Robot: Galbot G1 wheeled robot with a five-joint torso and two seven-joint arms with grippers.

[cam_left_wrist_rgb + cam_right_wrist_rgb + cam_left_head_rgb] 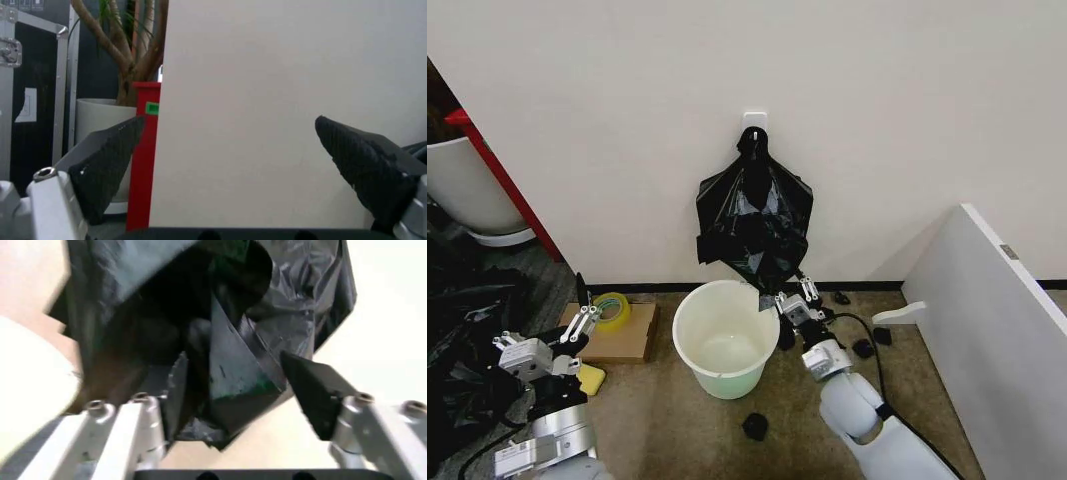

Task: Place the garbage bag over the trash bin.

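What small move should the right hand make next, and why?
Probably close on the bag. The right hand sits open at the lower corner of the black bag hanging from the wall hook, and in its wrist view the plastic already lies between its fingers. The bin stands bare just below. The left hand waits open by the cardboard box.
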